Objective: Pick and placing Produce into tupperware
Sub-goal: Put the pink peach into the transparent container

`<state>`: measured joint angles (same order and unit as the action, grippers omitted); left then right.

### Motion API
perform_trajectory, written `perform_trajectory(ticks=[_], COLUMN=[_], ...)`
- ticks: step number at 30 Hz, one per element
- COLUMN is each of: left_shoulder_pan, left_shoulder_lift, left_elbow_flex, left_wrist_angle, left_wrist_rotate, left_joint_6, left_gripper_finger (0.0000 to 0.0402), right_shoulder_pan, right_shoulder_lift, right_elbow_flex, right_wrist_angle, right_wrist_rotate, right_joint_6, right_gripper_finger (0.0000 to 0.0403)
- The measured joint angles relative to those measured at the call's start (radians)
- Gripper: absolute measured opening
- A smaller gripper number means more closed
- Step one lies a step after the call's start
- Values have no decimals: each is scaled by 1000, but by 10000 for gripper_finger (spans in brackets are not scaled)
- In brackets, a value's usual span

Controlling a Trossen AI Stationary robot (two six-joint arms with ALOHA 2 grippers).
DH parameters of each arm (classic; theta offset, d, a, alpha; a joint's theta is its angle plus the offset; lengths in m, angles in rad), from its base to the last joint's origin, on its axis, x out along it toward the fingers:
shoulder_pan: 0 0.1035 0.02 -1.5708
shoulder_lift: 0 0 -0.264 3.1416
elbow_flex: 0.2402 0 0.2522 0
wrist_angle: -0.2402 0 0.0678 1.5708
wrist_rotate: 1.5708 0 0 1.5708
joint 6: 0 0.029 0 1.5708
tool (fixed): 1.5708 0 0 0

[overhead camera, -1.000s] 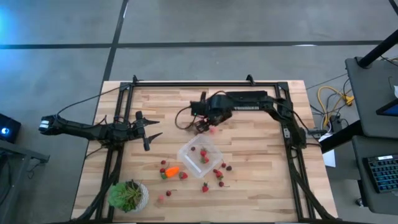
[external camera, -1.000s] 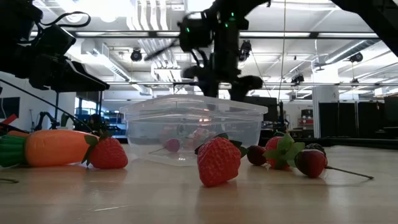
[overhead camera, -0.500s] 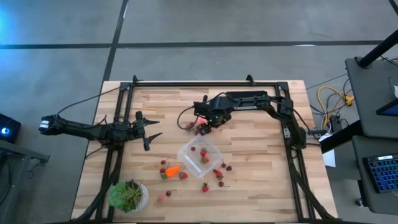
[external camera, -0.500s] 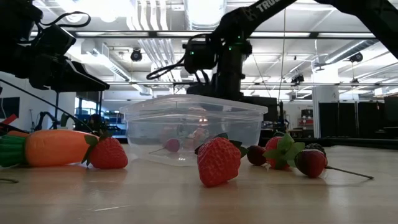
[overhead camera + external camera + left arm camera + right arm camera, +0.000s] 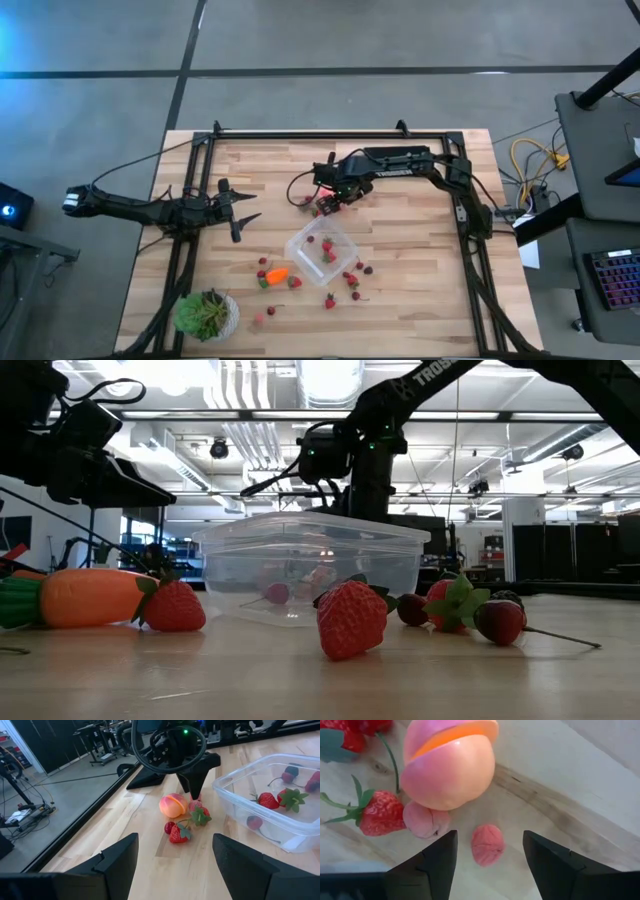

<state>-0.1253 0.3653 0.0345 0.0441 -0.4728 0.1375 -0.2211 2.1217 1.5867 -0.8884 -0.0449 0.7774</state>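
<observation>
The clear tupperware (image 5: 322,251) sits mid-table with a few strawberries (image 5: 268,800) inside. Just beyond its far-left corner lies a cluster: the round pink-orange fruit (image 5: 449,767), a leafy strawberry (image 5: 383,813) and two small pink-red pieces (image 5: 487,845). My right gripper (image 5: 487,835) points down over this cluster, open, its fingers on either side of one small pink-red piece without touching it. The orange carrot (image 5: 277,274) and more strawberries (image 5: 352,281) rest on the table on the near side of the container. My left gripper (image 5: 243,215) waits open to the left.
A leafy potted plant (image 5: 207,313) stands at the near-left corner. Black frame rails (image 5: 330,134) run along the table's far edge and sides. In the low view a large strawberry (image 5: 351,618) and a stemmed cluster (image 5: 470,615) lie in front of the container.
My right gripper has come down from above the container's far corner toward the produce cluster beyond it, almost straight down. The container and the produce have stayed in place.
</observation>
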Motion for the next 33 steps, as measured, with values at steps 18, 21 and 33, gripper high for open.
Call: perform_trajectory(ticks=[18, 21, 33], left_shoulder_pan=[0, 0, 0], left_shoulder_lift=[0, 1, 0], left_elbow_flex=[0, 0, 0], left_wrist_angle=[0, 0, 0], left_wrist_rotate=[0, 0, 0], left_joint_6=[0, 0, 0], left_gripper_finger=[242, 242, 242], right_shoulder_pan=[2, 4, 7], right_shoulder_lift=[34, 34, 14], right_elbow_flex=[0, -1, 1], right_wrist_angle=[-5, -10, -27], right_wrist_rotate=[-4, -2, -48], right_joint_6=[9, 8, 7], right_gripper_finger=[153, 123, 74])
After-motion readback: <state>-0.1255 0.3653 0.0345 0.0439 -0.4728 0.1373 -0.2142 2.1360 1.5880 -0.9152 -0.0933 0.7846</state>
